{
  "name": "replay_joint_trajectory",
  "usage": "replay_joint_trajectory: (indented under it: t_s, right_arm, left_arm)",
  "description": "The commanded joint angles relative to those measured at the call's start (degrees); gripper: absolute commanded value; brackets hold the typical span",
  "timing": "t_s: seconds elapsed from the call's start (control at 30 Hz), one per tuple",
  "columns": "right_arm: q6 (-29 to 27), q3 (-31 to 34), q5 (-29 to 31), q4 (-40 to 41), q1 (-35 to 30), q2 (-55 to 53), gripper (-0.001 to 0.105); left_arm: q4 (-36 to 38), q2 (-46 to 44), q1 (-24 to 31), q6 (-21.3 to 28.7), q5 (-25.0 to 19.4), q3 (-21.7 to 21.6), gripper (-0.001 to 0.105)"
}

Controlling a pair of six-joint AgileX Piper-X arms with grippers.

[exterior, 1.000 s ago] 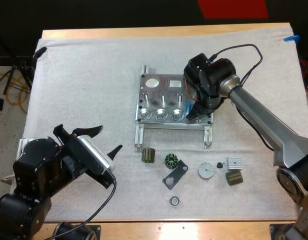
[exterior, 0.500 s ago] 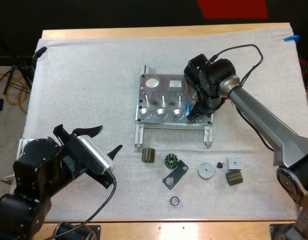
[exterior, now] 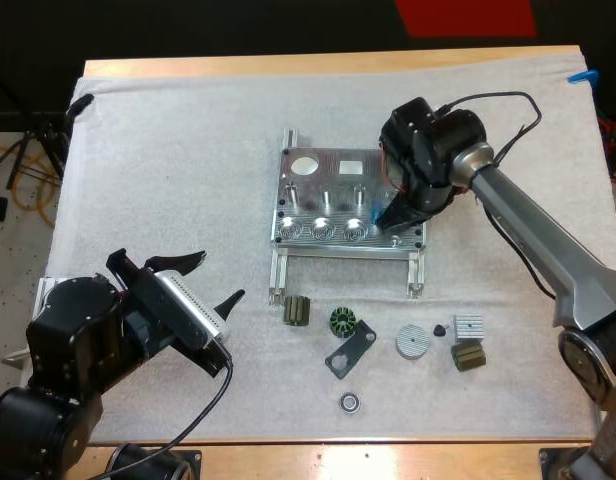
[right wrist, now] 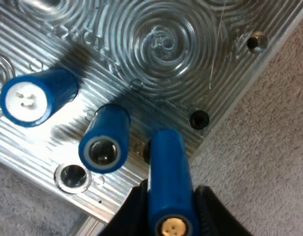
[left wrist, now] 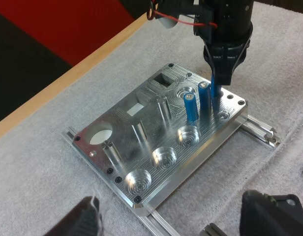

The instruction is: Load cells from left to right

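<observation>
Mat (exterior: 168, 150): white, carries all items.
Loose parts, near side of fixture: ribbed dark block (exterior: 296, 311), toothed ring (exterior: 342, 321), black plate (exterior: 350, 348), silver disc (exterior: 412, 342), finned block (exterior: 469, 326), bearing (exterior: 350, 403).
Metal fixture (left wrist: 141, 142): machined plate on rails, round pockets with ringed floors.
Standing cells (left wrist: 191, 108): two, bright blue, upright at the fixture's right end.
Held cell (right wrist: 166, 167): blue, gold-tipped, just beside the standing pair, its lower end at the fixture's edge.
Right gripper (right wrist: 168, 196): fingers clamped on the held cell.
Left gripper (exterior: 216, 278): fingers spread, over bare mat, far from the fixture.
</observation>
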Motion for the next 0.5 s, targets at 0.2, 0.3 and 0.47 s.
replay_joint_trajectory:
  t_s: [0.2, 0.3, 0.47]
  right_arm:
    - [2.3, 0.1, 2.1, 0.1, -0.9, -0.7, 0.000]
    - [2.3, 0.1, 2.1, -0.1, -0.9, -1.8, 0.000]
    - [2.4, 0.1, 1.9, -0.1, -0.9, -3.0, 0.000]
  left_arm:
    - [-0.6, -0.2, 0.1, -0.7, 0.4, 0.0, 0.059]
    - [-0.6, -0.2, 0.1, -0.7, 0.4, 0.0, 0.059]
    - [-0.6, -0.2, 0.1, -0.7, 0.4, 0.0, 0.059]
